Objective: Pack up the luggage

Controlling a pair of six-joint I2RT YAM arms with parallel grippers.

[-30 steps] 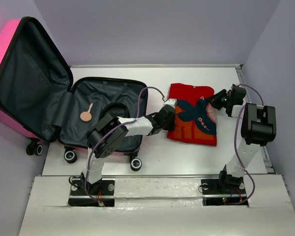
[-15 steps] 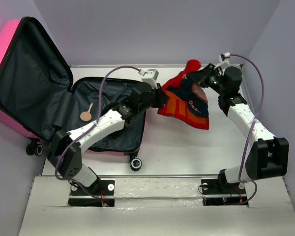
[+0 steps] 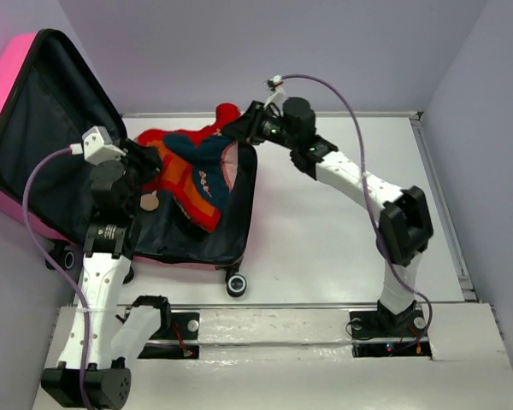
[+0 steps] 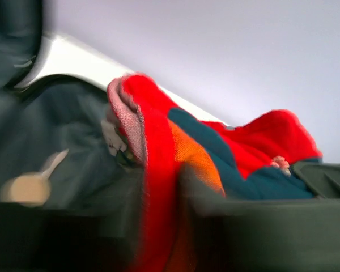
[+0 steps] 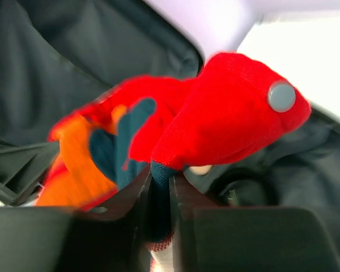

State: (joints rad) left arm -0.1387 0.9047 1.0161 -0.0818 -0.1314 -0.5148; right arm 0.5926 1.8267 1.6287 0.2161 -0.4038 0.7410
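Left gripper (image 3: pixel 144 164) seems clamped on the red, orange and navy sweater (image 3: pixel 192 171), though its view is blurred; right gripper (image 3: pixel 239 130) pinches a navy part of it. It hangs over the open luggage (image 3: pixel 17 77) at the table's (image 3: pixel 342 239) left.

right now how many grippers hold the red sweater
2: the left gripper grips the red sweater over the luggage; the right gripper grips its other end near the far rim.

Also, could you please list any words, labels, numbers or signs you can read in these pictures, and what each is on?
None can be read.
The red sweater has small pale marks on its navy panel, too small and blurred to tell whether they are letters.
The luggage shows no legible label.
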